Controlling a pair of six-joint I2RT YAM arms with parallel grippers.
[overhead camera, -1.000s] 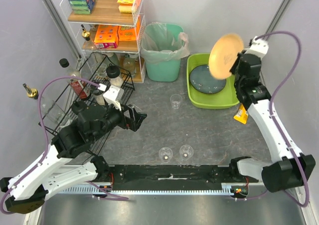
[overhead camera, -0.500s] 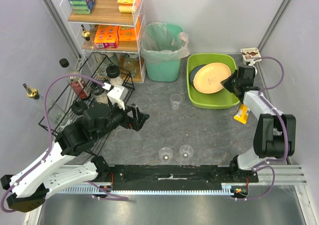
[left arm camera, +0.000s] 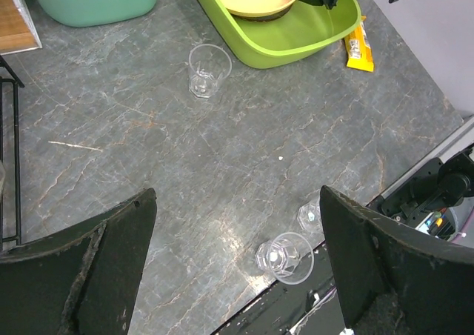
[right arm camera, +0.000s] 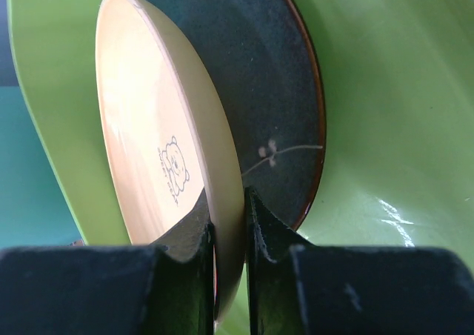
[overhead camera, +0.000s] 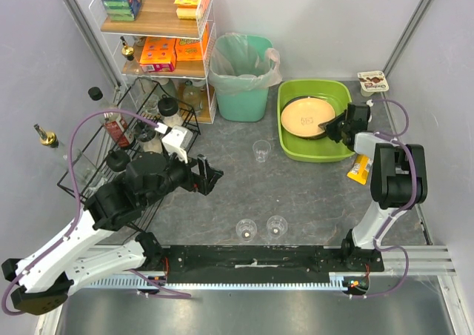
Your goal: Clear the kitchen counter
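Note:
The kitchen counter [overhead camera: 296, 194] is dark grey stone. My right gripper [overhead camera: 335, 127] is shut on the rim of a cream plate [overhead camera: 305, 116] with a small bear print [right arm camera: 148, 150]. The plate lies low inside the lime-green tub [overhead camera: 296, 151], over a dark plate [right arm camera: 266, 90]. My left gripper [overhead camera: 211, 178] is open and empty above the counter's left side. Three clear cups stand on the counter: one mid-counter [overhead camera: 261, 150] [left arm camera: 208, 69], two near the front edge [overhead camera: 246, 229] [overhead camera: 276, 225] [left arm camera: 285, 256].
A teal bin with a liner [overhead camera: 241, 75] stands at the back. A black wire rack with bottles [overhead camera: 129, 138] and a white shelf of boxes [overhead camera: 159, 31] are on the left. A yellow packet [overhead camera: 358, 170] lies beside the tub; a small packet [overhead camera: 372, 81] sits back right.
My right arm swung the cream plate down from high in the air into the green tub, onto the dark plate. The left arm has barely moved.

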